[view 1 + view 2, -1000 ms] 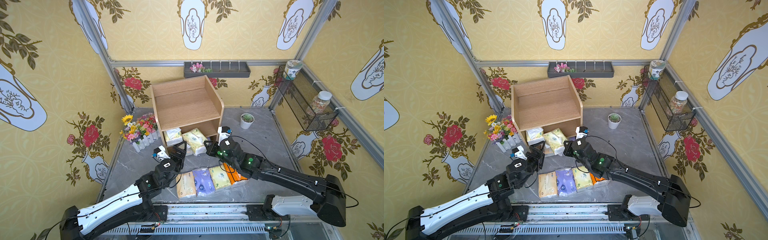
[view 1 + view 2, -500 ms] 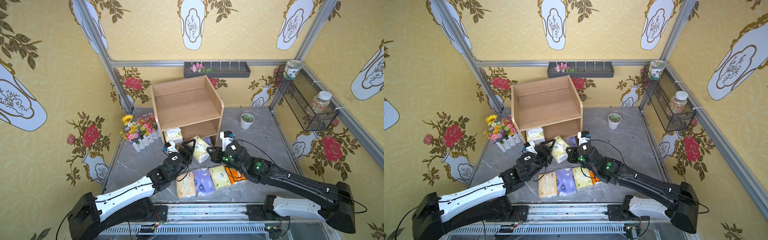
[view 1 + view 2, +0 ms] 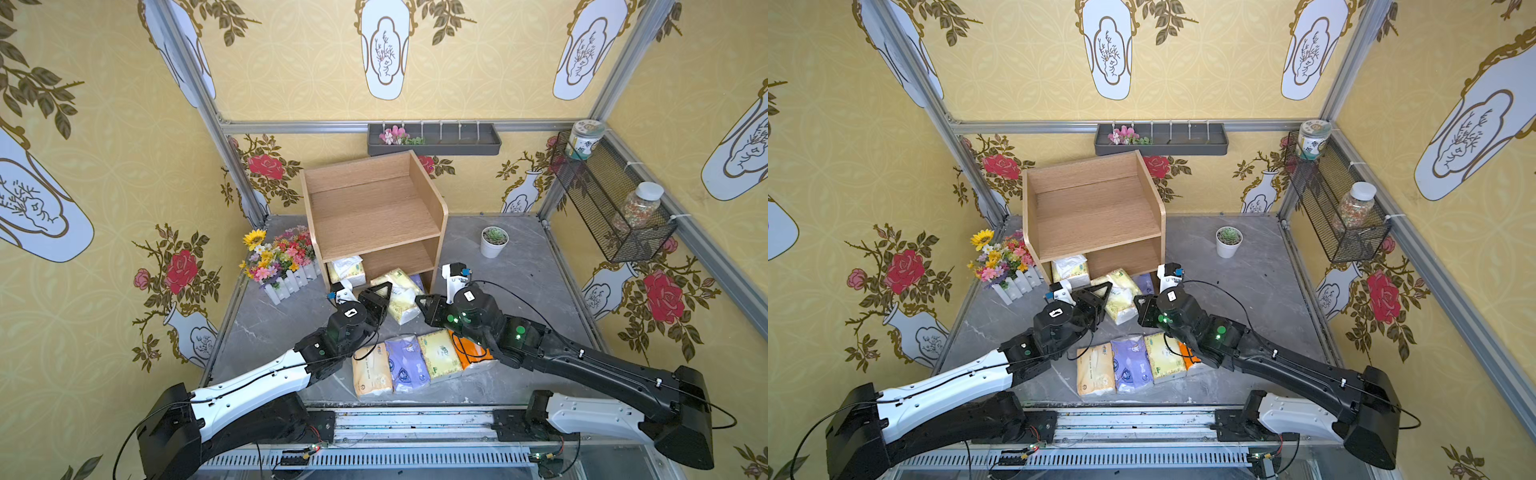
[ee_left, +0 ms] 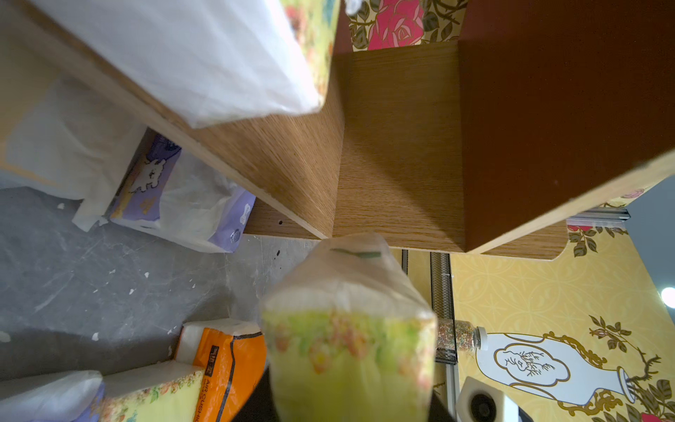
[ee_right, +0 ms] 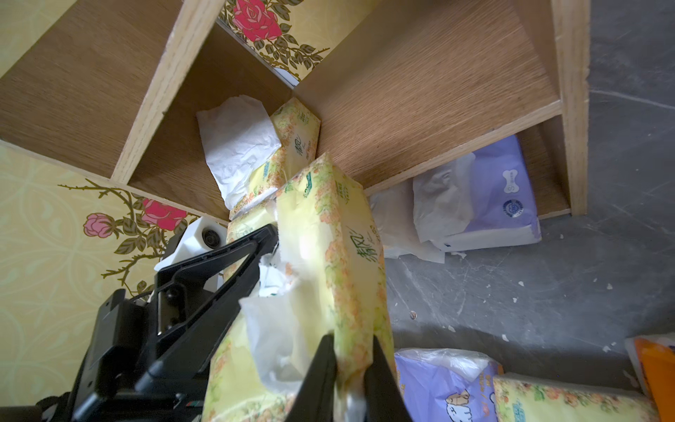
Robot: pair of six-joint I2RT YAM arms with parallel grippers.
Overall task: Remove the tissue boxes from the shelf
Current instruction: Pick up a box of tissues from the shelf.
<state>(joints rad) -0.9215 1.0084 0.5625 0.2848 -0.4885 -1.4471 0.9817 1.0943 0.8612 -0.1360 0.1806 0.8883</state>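
Yellow pack (image 3: 400, 296) hangs just in front of the shelf (image 3: 374, 216), over the middle of the table (image 3: 519, 291).

Both pincers are on it. The right gripper (image 5: 352, 369) is nipped narrowly on one end edge. The left gripper (image 3: 385, 297) is closed against the flank, but its far finger is hidden, so treat that clamp as unconfirmed.

Risks:
- If the arms pull apart, the soft wrap could tear or the loose tissue (image 5: 272, 329) could drag out.
- If you release one side too early, the pack drops onto the row of packs (image 3: 415, 363) by the front edge.

To clear: a tissue-topped pack (image 3: 347, 269), and a lavender pack (image 5: 500, 197) in the lowest compartment.

The flower fence (image 3: 278, 262) crowds the left arm. The succulent pot (image 3: 493, 241) is well clear.
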